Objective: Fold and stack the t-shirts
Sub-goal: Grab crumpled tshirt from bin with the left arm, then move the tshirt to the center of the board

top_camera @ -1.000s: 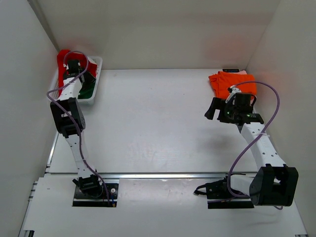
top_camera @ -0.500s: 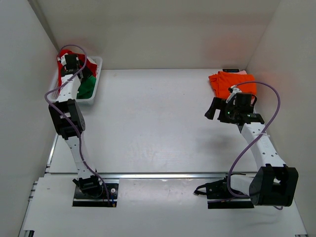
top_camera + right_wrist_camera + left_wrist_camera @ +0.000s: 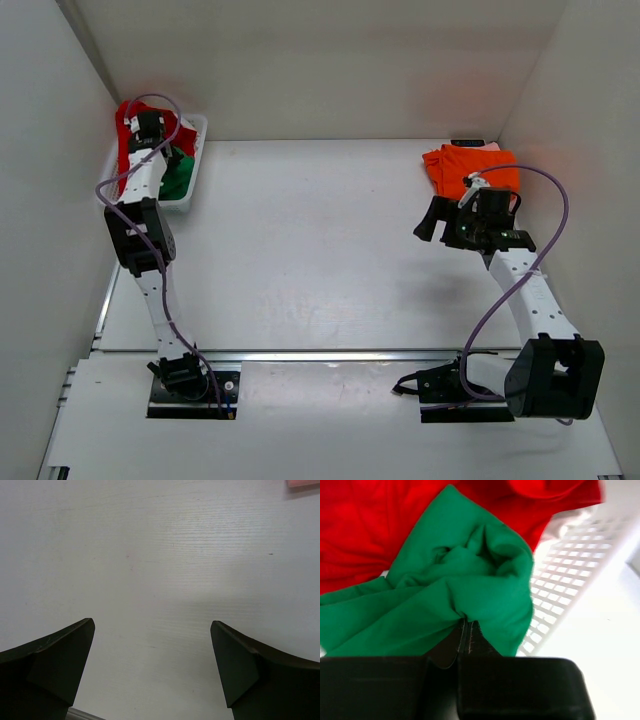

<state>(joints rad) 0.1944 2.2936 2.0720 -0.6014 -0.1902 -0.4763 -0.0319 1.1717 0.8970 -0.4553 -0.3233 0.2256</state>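
The bright green t-shirt (image 3: pixel 470 590) lies crumpled in the white lattice basket (image 3: pixel 565 580) on top of a red t-shirt (image 3: pixel 380 520). My left gripper (image 3: pixel 465 626) is shut on a fold of the green cloth. From above, the left gripper (image 3: pixel 152 135) reaches into the basket (image 3: pixel 197 135), with green cloth (image 3: pixel 178 180) beside it and red cloth (image 3: pixel 127 112) behind. An orange t-shirt (image 3: pixel 460 165) lies folded at the back right, a pale pink one (image 3: pixel 492 147) peeking out beneath it. My right gripper (image 3: pixel 432 220) hovers open over bare table (image 3: pixel 152 630).
The basket stands in the back left corner against the side wall. White walls close in the table on the left, right and back. A small dark object (image 3: pixel 466 142) lies by the back wall behind the orange t-shirt. A pink corner (image 3: pixel 302 482) shows in the right wrist view.
The left gripper, open half a second ago, has closed on the green t-shirt in the basket. The left arm shifted slightly. The right arm has not moved.
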